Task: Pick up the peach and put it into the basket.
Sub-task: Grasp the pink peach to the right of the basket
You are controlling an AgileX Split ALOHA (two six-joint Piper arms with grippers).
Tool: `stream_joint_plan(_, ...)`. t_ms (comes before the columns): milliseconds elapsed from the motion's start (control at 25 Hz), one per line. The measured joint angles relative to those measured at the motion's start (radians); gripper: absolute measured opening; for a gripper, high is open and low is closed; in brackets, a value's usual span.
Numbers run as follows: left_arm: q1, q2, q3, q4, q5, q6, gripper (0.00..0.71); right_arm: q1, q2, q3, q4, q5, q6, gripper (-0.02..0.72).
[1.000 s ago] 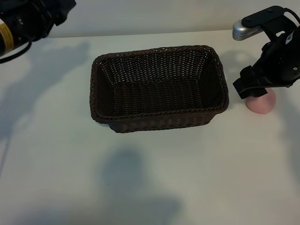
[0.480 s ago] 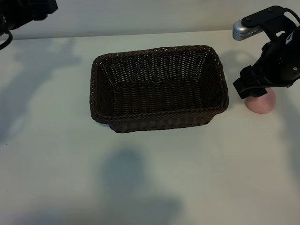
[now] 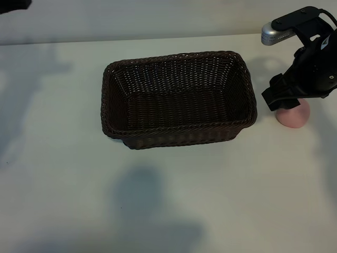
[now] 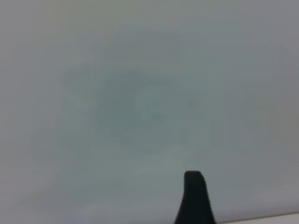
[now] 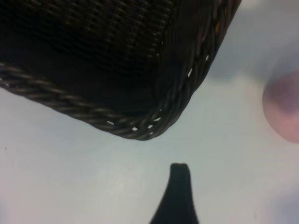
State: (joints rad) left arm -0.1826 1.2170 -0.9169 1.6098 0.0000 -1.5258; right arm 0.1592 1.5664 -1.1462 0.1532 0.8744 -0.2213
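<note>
The right gripper (image 3: pixel 287 105) hangs with its jaws wide and empty just over the small pale pink peach (image 3: pixel 293 115), which lies on the white table (image 3: pixel 168 200). The large dark brown woven wicker basket (image 3: pixel 179 97) stands near beside it, its rounded corner closest to the gripper. The left gripper (image 4: pixel 195 198) is far away at the table's other end; I cannot tell its state.

white table (image 3: pixel 63 174), pale wall (image 3: pixel 158 18), soft shadows

your left arm (image 3: pixel 11 5) has pulled back toward eleven o'clock in the exterior view: a second ago its dark body with the yellow label filled that corner, and now only a dark sliver shows at the edge. its shadow on the table (image 3: pixel 63 174) has slid off the same way.
</note>
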Motion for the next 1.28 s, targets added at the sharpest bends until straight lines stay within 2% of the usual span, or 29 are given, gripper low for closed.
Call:
stream_joint_plan(480, 0.0, -0.092, 0.018, -0.007, 0.052, -0.041, 0.533, 0.0, 0.0, 0.0, 0.0, 0.0, 0.0, 0.594)
stream_joint_plan(600, 0.0, -0.162, 0.067, -0.029, 0.064, -0.045, 0.533, 0.0, 0.0, 0.0, 0.0, 0.0, 0.0, 0.594)
stream_joint_plan(720, 0.001, -0.246, 0.149, -0.059, 0.14, -0.04, 0.533, 0.0, 0.0, 0.0, 0.0, 0.0, 0.0, 0.594)
stream_joint_plan(880, 0.001, -0.355, 0.22, -0.064, 0.186, 0.008, 0.533, 0.0, 0.0, 0.0, 0.0, 0.0, 0.0, 0.594)
stream_joint_plan(1040, 0.001, -0.476, 0.244, -0.08, 0.196, 0.019, 0.532, 0.0, 0.0, 0.0, 0.0, 0.0, 0.0, 0.594)
stream_joint_plan(1280, 0.001, -0.509, 0.249, -0.135, 0.175, 0.025, 0.532, 0.001, 0.0, 0.0, 0.0, -0.001, 0.0, 0.594)
